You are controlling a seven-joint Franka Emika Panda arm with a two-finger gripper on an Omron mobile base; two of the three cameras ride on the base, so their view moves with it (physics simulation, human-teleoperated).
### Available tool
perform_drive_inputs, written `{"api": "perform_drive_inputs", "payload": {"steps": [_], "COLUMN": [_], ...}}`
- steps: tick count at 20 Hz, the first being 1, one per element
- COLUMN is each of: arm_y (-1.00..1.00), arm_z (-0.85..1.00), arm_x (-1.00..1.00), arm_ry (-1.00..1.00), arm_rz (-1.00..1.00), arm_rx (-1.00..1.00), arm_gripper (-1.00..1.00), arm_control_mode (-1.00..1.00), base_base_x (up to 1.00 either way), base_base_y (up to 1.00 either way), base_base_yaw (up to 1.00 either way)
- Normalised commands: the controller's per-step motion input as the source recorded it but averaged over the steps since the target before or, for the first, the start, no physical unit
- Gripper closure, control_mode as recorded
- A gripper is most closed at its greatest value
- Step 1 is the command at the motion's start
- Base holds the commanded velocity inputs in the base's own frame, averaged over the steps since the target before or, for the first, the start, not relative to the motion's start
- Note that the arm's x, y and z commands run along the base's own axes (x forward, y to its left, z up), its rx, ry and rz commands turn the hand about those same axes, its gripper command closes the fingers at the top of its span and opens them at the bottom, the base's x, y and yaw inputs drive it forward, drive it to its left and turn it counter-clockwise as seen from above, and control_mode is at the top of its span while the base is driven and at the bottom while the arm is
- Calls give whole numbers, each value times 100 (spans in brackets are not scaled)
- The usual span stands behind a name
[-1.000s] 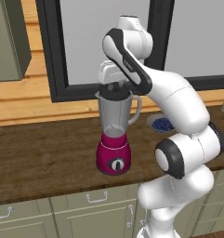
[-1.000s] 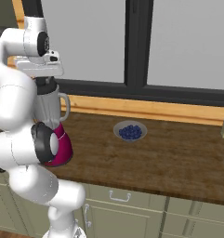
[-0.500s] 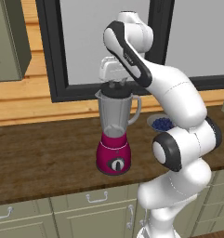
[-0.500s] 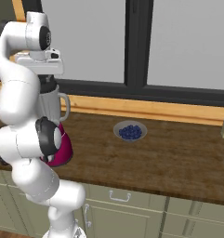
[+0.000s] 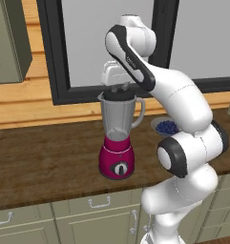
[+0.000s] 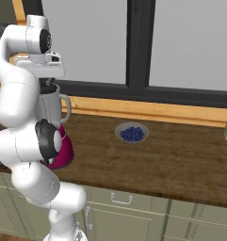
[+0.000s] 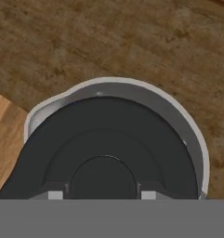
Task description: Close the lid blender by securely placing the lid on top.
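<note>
I've got the gripper (image 5: 118, 88) clamped on the lid's (image 7: 108, 153) center knob, holding it straight down over the blender (image 5: 117, 136) jar mouth so it seats square. Lid sits at the rim, slightly off-center in the hand view. Blender stands on the counter (image 5: 45, 162).

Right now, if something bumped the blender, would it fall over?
Maybe. The blender is tall and narrow, with its jar high above a small rounded base, so a push near the top could tip it. The base looks chunky and probably heavy, which should steady it. The end effector holding the lid at the jar's mouth may also steady it.
</note>
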Motion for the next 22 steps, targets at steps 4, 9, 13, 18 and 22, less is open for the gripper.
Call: {"api": "perform_drive_inputs", "payload": {"steps": [4, 9, 13, 18, 22], "arm_y": [0, 0, 0, 0, 0], "arm_z": [-11, -11, -43, -49, -18], "arm_x": [0, 0, 0, 0, 8], "arm_ry": [-13, -29, -10, 0, 5], "arm_rz": [3, 0, 0, 1, 2], "arm_rx": [0, 0, 0, 0, 0], "arm_gripper": [100, 100, 100, 100, 100], "arm_control_mode": [-100, -100, -100, -100, -100], "base_base_x": [0, 0, 0, 0, 0], "base_base_y": [0, 0, 0, 0, 0], "base_base_yaw": [0, 0, 0, 0, 0]}}
